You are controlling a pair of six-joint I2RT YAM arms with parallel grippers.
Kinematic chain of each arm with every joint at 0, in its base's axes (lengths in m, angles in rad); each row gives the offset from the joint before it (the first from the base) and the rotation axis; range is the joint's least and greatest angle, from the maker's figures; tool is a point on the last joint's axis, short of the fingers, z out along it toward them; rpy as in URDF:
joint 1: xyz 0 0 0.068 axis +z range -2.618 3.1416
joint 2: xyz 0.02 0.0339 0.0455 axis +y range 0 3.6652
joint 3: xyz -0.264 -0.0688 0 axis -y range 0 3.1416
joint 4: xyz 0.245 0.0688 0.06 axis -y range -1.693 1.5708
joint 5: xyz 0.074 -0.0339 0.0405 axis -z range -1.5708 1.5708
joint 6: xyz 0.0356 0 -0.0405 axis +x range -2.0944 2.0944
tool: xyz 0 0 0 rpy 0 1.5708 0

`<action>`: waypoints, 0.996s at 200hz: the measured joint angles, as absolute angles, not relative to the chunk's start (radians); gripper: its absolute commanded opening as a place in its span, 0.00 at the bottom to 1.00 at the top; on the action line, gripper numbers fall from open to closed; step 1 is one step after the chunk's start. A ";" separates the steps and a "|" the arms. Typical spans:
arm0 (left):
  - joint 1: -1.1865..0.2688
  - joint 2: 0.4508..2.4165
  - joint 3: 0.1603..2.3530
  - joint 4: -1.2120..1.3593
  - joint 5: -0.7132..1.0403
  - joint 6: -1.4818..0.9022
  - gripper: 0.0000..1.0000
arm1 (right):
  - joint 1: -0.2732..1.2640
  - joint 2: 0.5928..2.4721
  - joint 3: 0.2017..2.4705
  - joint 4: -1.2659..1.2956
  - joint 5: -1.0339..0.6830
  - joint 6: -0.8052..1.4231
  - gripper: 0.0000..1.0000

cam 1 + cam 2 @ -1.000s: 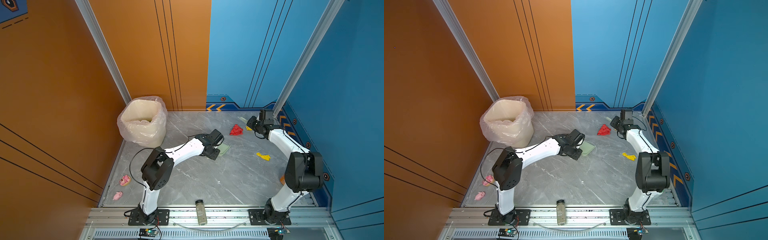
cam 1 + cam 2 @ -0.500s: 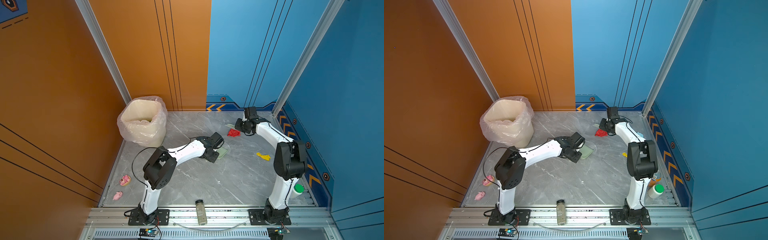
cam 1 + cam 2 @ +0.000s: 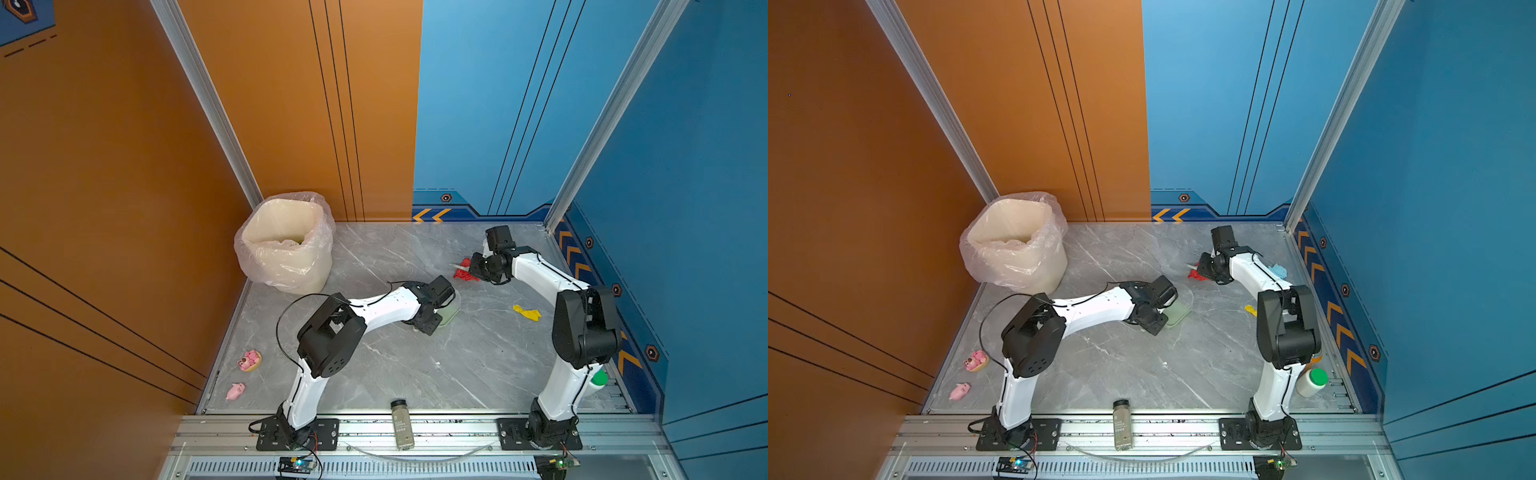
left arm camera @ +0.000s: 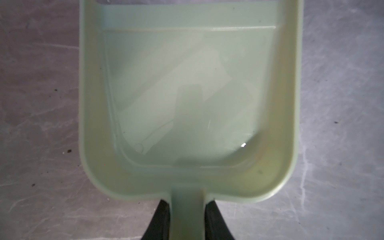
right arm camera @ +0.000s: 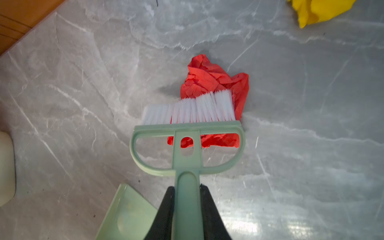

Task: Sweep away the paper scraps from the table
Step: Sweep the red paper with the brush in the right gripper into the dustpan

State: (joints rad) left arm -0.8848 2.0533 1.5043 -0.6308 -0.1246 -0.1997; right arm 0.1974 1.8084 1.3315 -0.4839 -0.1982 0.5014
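**Right gripper (image 5: 187,187).** Your fingers (image 5: 166,209) are clamped on the handle of the pale green brush (image 5: 187,127), one on each side. The red paper scrap (image 5: 209,76) lies on the table (image 5: 83,83) at the brush head, out past the fingers and not touching them. The white bristles rest against it and cover part of it. More red shows through the openings in the brush head. A yellow paper scrap (image 5: 315,10) lies on the table well apart from the brush.

**Left gripper (image 4: 187,201).** Its fingers (image 4: 158,220) are closed on the stem handle of the pale green dustpan (image 4: 187,93), which sits on the table.

**Differences between views.**
- The right wrist view shows one corner of the dustpan near the brush and apart from the red scrap.
- In both top views your left gripper covers most of the dustpan, so only its front lip shows. The left wrist view alone gives the pan's inside from wall to wall.
- A top view shows a light blue paper scrap (image 3: 1278,271) on the table just beside the right forearm, on the side toward the blue wall. No wrist view shows it.
- Both top views place the lined bin (image 3: 286,241) in the far left corner, well apart from both scraps near the brush.
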 measured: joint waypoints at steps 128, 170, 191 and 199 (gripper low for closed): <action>-0.887 2.059 1.491 -0.617 -0.131 -0.203 0.00 | 0.149 1.475 1.144 -0.607 -0.311 0.498 0.00; -0.895 2.059 1.486 -0.600 -0.128 -0.199 0.00 | 0.123 1.476 1.172 -0.621 -0.228 0.493 0.00; -0.905 2.059 1.486 -0.595 -0.123 -0.196 0.00 | 0.123 1.482 1.174 -0.635 -0.150 0.484 0.00; -0.909 2.059 1.486 -0.594 -0.120 -0.192 0.00 | 0.123 1.491 1.174 -0.641 -0.129 0.479 0.00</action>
